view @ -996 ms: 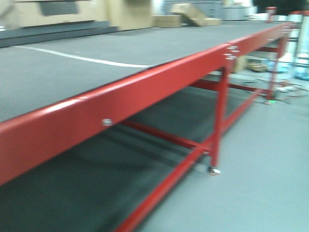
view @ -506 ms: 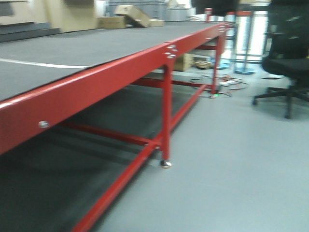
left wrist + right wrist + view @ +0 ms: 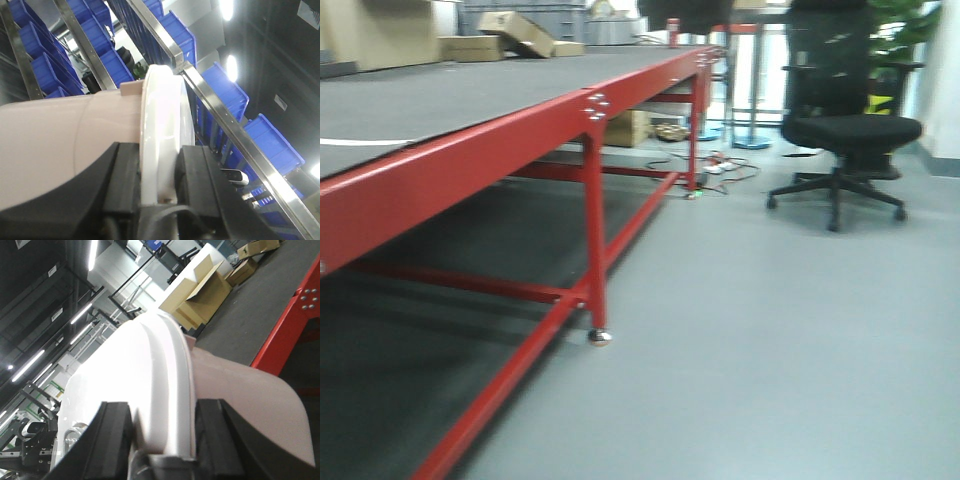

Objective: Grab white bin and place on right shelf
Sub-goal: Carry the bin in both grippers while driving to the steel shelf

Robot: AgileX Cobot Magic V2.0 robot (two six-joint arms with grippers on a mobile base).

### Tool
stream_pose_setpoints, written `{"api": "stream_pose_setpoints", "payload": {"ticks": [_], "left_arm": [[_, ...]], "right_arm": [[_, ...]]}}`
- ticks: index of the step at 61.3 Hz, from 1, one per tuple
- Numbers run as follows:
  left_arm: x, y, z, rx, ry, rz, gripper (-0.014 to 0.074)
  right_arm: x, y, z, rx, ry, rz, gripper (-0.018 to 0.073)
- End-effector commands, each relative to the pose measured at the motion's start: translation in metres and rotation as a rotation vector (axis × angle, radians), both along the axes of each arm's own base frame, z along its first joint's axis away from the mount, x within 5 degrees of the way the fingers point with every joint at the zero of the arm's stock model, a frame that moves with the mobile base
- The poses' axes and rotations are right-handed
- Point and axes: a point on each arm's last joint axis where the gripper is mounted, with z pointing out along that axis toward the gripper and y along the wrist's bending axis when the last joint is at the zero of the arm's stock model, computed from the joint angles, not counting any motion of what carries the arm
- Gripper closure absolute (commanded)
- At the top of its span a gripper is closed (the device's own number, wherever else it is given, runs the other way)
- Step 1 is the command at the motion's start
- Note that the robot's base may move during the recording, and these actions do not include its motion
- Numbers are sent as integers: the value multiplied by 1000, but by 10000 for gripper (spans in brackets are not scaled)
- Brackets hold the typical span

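Observation:
The white bin [image 3: 55, 135] is held up between both arms and does not appear in the front view. In the left wrist view its pinkish tub fills the left side, and its glossy white lid [image 3: 162, 107] runs between the black fingers of my left gripper [image 3: 159, 156], which is shut on that rim. Seen from the right wrist, my right gripper [image 3: 162, 410] is likewise shut on the lid edge of the white bin [image 3: 145, 365]. I cannot tell which rack is the right shelf.
A long red-framed table [image 3: 470, 165] with a grey top fills the left of the front view. A black office chair [image 3: 845, 130] stands on the grey floor at right, with cables [image 3: 720, 170] beyond. Steel rack rails [image 3: 235, 135] holding blue crates [image 3: 272, 142] run behind the bin.
The front view has swung to the right. The red table slid leftward in the frame and the black chair came fully into view. The grip on the bin looks the same.

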Motion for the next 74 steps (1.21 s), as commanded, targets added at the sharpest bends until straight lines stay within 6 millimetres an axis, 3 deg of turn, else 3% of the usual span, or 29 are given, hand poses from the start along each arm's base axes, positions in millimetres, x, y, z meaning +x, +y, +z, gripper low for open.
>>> {"api": "stream_pose_setpoints", "payload": {"ticks": [1,74], "left_arm": [[-38,-14,25,-19,-142,-241,722],[-38,-14,25,-19,-142,-241,722]], "right_arm": [[-32,23,32,106,-167,284,443],[-32,23,32,106,-167,284,443]]}}
